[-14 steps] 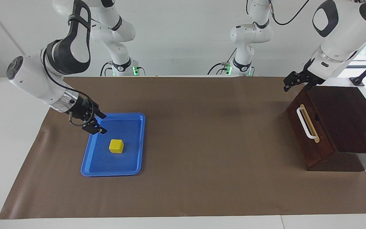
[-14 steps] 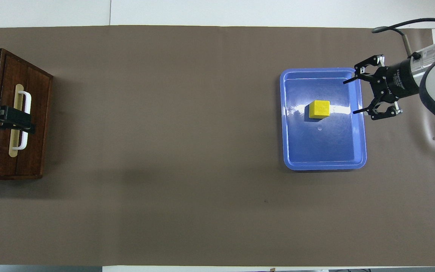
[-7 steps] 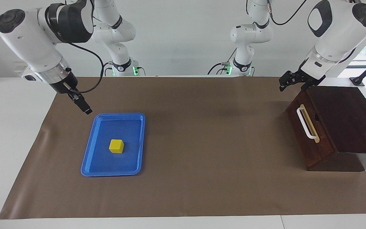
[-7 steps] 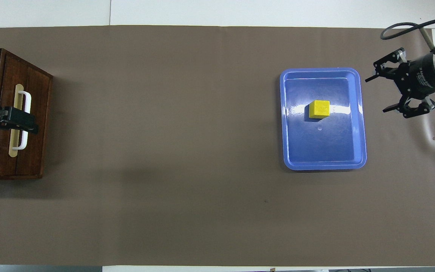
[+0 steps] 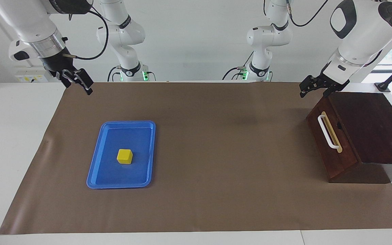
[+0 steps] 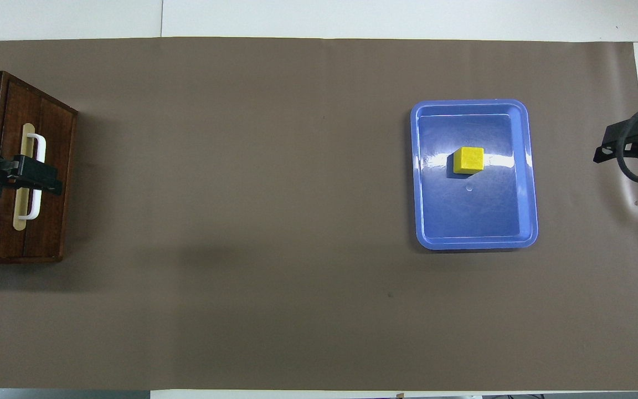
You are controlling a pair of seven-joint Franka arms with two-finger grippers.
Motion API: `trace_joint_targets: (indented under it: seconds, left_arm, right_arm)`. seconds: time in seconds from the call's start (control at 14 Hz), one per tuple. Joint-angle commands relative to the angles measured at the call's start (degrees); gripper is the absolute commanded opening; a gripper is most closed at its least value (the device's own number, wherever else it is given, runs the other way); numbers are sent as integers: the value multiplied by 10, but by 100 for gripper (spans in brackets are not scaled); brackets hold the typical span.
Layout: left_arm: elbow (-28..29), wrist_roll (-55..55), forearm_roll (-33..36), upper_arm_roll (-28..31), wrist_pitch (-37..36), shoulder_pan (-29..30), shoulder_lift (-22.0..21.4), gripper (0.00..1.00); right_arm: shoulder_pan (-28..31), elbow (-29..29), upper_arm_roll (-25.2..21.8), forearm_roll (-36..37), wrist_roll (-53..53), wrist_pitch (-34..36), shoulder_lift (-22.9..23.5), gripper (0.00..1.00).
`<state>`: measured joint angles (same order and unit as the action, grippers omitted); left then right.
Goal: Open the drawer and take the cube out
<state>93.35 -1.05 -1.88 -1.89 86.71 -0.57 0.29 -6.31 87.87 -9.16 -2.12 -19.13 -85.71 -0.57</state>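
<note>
The cube (image 5: pixel 125 156) lies in the tray (image 5: pixel 95 170), drawer (image 5: pixel 330 143) shut. The right gripper (image 5: pixel 77 80) hangs raised by the mat's right edge; the left gripper (image 5: pixel 313 86) hovers over the drawer. Jaw state: both open.

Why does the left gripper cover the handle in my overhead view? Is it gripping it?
Observer: No. The facing view shows the left gripper up in the air above the drawer front, not touching the handle.
Operator: Is the drawer open at all?
Observer: It looks shut; its front sits flush with the box.
Operator: The right gripper is a sliver at my edge.
Observer: The right gripper is raised high by the mat's edge at the right arm's end, away from the tray where the cube lies.
</note>
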Motion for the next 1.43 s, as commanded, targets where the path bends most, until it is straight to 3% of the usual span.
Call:
trace_joint_targets:
  seconds: [0.0,0.21,0.43,1.36]
  left_arm:
    - [-5,0,-4,8,1,-6,-3,100]
    - [-3,-1,-3,7,2,1,-6,100]
    - [-3,-1,-3,8,0,1,-6,100]
    - [-2,-1,1,11,28,-3,-6,100]
  right_arm:
    - [-1,13,5,14,32,0,-11,100]
    - [-2,25,5,14,44,17,-21,100]
    - [0,55,5,13,125,-29,-31,100]
    - [5,65,3,23,174,-30,-34,100]
